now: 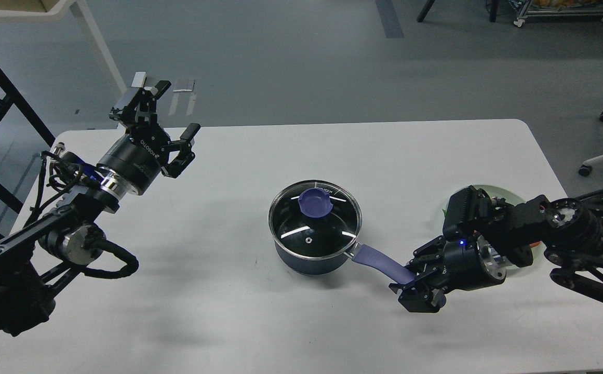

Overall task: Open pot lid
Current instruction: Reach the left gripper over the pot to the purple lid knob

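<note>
Jaws of the right gripper (410,284) pinching the purple handle (382,263) of the pot (309,257) mid-surface, glass lid (315,219) seated on it (knob (316,201) untouched), left gripper (162,123) spread wide, well apart near the far-left corner: bracing done, lifting not begun.

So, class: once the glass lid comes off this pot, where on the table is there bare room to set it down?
Bare table runs behind the pot, between the left hand and the far edge. A second free patch lies along the near edge, left of the pot. It is crowded on the right: the right hand grips the purple handle, with a pale plate behind it.
</note>
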`<act>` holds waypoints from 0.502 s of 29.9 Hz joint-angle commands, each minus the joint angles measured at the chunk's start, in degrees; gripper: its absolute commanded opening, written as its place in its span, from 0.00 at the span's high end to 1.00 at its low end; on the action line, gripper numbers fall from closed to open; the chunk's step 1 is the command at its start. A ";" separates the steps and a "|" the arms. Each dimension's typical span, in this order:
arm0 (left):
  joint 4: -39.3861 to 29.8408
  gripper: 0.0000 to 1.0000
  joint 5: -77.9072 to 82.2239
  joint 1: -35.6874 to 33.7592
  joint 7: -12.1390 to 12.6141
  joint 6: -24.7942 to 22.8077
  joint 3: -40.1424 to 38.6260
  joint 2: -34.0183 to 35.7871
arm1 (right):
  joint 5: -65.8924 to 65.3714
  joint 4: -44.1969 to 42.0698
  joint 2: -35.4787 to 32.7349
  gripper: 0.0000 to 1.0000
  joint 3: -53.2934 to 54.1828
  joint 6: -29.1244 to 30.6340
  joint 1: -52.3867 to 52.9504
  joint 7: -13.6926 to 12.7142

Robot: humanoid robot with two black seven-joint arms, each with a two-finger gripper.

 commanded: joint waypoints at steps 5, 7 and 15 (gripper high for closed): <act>0.13 0.01 29.58 -4.91 -1.94 -1.63 0.53 0.73 | -0.02 0.00 -0.28 0.70 0.04 0.00 0.00 0.01; -0.22 0.01 41.19 -7.10 -1.94 -1.63 0.71 0.91 | 0.07 0.00 -0.28 0.70 0.04 0.00 -0.08 0.01; -2.59 0.01 72.51 -17.30 -1.94 3.71 8.94 1.09 | 0.07 0.00 -0.28 0.70 0.04 0.00 -0.08 0.01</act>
